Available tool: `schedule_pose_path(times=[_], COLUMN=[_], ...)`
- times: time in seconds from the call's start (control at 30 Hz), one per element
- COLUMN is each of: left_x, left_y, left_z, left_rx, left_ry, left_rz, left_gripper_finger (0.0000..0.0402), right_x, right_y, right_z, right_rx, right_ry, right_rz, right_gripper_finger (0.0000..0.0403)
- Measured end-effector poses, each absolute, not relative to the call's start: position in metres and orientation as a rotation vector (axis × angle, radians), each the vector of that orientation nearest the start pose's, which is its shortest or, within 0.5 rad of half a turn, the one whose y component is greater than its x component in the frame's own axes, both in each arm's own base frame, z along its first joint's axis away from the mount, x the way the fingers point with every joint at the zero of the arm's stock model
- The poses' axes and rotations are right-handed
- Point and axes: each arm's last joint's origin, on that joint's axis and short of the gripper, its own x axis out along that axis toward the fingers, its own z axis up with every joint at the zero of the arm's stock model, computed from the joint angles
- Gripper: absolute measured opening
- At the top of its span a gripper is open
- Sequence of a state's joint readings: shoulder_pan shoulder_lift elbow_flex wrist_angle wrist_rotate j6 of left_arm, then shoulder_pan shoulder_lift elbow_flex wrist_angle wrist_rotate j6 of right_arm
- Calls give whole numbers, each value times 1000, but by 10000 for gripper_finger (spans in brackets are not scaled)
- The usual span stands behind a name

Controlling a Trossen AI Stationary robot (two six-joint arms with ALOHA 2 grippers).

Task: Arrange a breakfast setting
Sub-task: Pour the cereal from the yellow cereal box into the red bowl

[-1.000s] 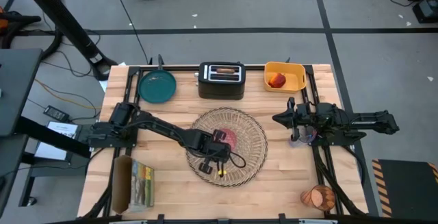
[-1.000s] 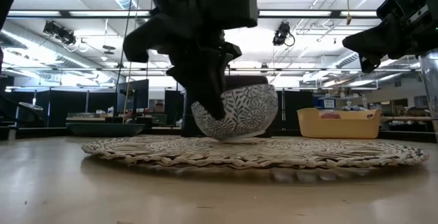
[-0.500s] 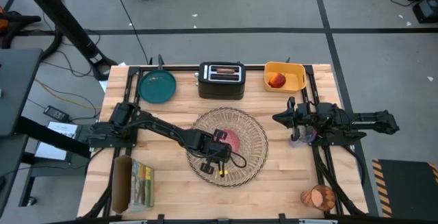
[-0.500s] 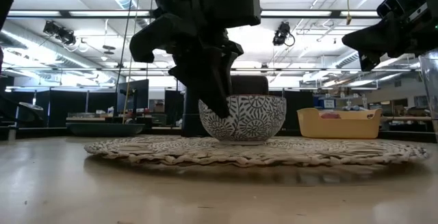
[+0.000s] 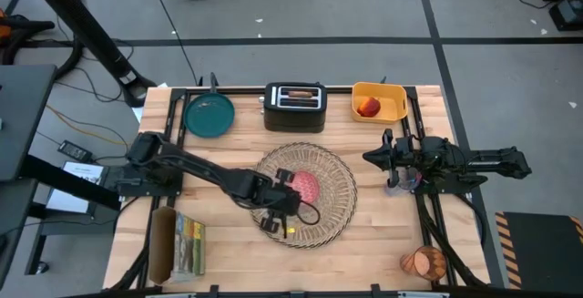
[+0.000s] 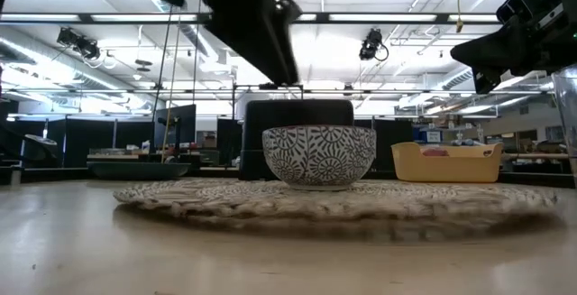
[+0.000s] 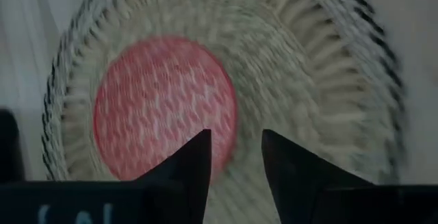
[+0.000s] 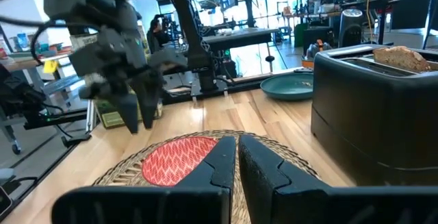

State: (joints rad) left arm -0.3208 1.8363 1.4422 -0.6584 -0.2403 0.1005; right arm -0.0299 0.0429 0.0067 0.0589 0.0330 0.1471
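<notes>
Now, the table (image 5: 364, 239) holds the round woven placemat (image 5: 328, 209) at its middle, and the small cereal bowl (image 6: 318, 155) stands upright on it, near the mat's centre. The dark teal plate (image 5: 209, 116) sits at the far left corner, the black toaster (image 5: 294, 107) is next to it along the far edge, and the yellow bin (image 5: 393, 100) is beyond that on the right.

Your left gripper (image 5: 276, 214) hangs over the mat's near-left part, above the bowl's rim and clear of it. Its fingers (image 7: 198, 159) are a little apart with nothing between them. The bowl lies just ahead of it, toward the far right.

Your right gripper (image 8: 236, 157) waits at the table's right side, its fingers pressed together on nothing.

With the bowl set down, the plate looks like the next piece. It lies far-left of the left gripper and well apart from it, on the left arm's own side, so that arm is the nearer one. The red fruit (image 5: 368, 107) in the bin is closer to your right arm.
</notes>
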Motion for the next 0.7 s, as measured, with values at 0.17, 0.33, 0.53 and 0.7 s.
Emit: schedule_pose_path(times=[0.17, 0.33, 0.53, 0.7], left_x=[337, 298, 253, 219], left_y=[-128, -133, -121, -128], left_z=[273, 315, 351, 369], left_rx=[238, -130, -658, -924], left_ry=[987, 958, 1020, 1122], left_rz=[-117, -30, 94, 68], left_gripper_finger=[141, 141, 141, 141], right_x=[100, 100, 100, 100], right_y=[-4, -4, -4, -4], right_z=[168, 168, 168, 169], right_rx=[147, 147, 147, 147], right_ry=[-28, -28, -29, -38], right_rz=[-61, -61, -61, -60], right_gripper_finger=[30, 30, 30, 30])
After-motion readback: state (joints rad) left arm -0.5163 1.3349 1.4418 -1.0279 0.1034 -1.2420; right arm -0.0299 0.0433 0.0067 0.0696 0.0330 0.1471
